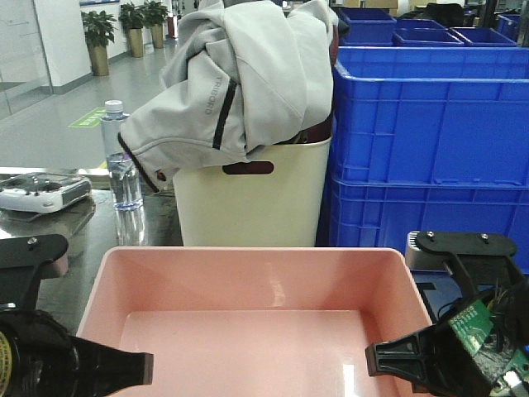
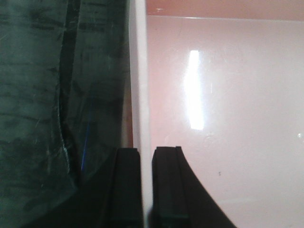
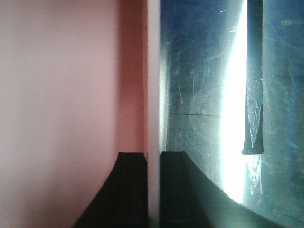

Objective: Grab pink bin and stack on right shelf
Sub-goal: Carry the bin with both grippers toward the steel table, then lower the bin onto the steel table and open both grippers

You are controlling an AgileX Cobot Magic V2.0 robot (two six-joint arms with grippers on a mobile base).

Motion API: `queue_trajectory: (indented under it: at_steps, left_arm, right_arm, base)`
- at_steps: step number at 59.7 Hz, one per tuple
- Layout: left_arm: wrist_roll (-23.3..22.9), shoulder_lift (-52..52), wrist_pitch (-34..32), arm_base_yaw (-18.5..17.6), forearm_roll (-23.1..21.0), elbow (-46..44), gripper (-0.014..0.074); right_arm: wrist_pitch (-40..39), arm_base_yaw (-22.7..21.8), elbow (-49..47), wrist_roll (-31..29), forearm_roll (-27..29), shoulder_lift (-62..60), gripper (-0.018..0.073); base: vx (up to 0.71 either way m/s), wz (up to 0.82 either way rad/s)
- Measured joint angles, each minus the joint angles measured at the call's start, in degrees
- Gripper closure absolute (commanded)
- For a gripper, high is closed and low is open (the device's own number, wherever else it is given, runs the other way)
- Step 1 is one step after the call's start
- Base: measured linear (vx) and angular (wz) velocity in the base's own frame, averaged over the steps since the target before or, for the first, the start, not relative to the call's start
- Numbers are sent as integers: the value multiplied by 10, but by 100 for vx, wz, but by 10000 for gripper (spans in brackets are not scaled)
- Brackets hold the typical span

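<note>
Far left: white controller (image 1: 41,192) lies flat on shiny metal top. Clear water bottle (image 1: 121,157) stands upright just right of it.

Left gripper (image 2: 146,190): jaws closed down on the left wall of the pink bin (image 1: 256,322), one finger outside, one inside, thick rim pinched between them. Outside that wall the left wrist view shows the scratched steel top of the left table (image 2: 38,95), crossed by a black tape line (image 2: 69,71).

Centre: pink bin fills the foreground, open side up, long axis across the view, nothing inside, glare on its floor. Whether its base touches the steel cannot be told.

Behind it: tall cream bin (image 1: 256,203), upright, grey jacket (image 1: 240,74) draped over its top. Blue crates (image 1: 430,124) stacked just to its right.

Right gripper (image 3: 153,190): jaws clamped on the bin's right wall, same way. Bright steel and tape beyond.
</note>
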Motion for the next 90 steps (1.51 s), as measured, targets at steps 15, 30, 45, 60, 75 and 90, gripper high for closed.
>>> queue_trajectory:
  at_steps: [15, 30, 45, 60, 75, 90]
  left_arm:
    - [0, 0, 0, 0, 0, 0, 558]
    - [0, 0, 0, 0, 0, 0, 558]
    - [0, 0, 0, 0, 0, 0, 558]
    - [0, 0, -1, 0, 2, 0, 558]
    - [63, 6, -1, 5, 8, 0, 554]
    - [157, 84, -14, 91, -19, -31, 549]
  right_arm:
    - [0, 0, 0, 0, 0, 0, 457]
    - [0, 0, 0, 0, 0, 0, 457]
    - [0, 0, 0, 0, 0, 0, 457]
    - [0, 0, 0, 0, -1, 0, 457]
    - [-2, 0, 0, -9, 1, 2, 457]
    - [-4, 0, -41, -11, 3, 82, 456]
  base:
    - [5, -7]
    - [1, -3]
    - [0, 0]
    - [0, 0]
    - [0, 0]
    - [0, 0]
